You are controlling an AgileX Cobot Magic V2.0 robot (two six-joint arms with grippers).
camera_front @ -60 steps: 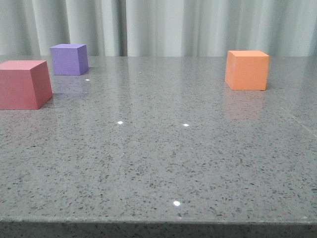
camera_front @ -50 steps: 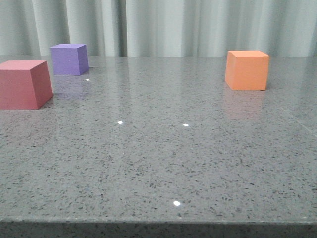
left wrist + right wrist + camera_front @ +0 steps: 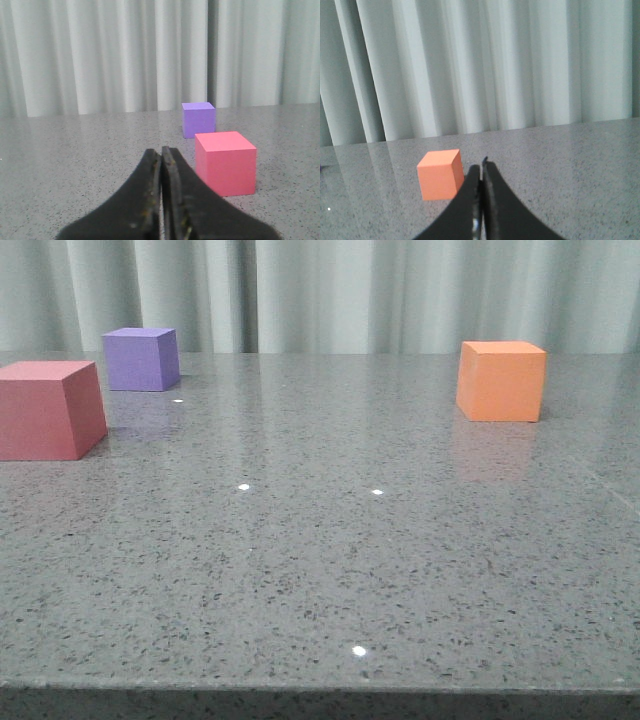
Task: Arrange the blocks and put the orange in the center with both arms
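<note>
You are looking across a grey speckled stone-look table [image 3: 330, 570] with three matte foam-like cubes standing on it and a pale pleated curtain [image 3: 330, 295] hanging behind its far edge. In the front view, the plain matte orange cube [image 3: 500, 381] sits on the right side toward the back, well apart from the other two. The red-pink matte cube [image 3: 50, 410] sits at the far left, cut slightly by the frame edge, and the purple matte cube [image 3: 141, 359] stands just behind it and a little to its right; you can see a gap of bare table between those two. The middle of the table holds only small bright light reflections. Neither arm shows in the front view. In the left wrist view your left gripper [image 3: 162, 155] has its dark black fingers [image 3: 145, 200] pressed together with only a hairline seam between them, holding nothing, and it hovers low over the table with the red-pink cube ahead and the purple cube beyond that. In the right wrist view your right gripper [image 3: 481, 172] is likewise closed tip to tip on nothing, its black fingers [image 3: 495, 210] meeting in a thin line, and the orange cube lies ahead of it on the table, not touching the tips.
</note>
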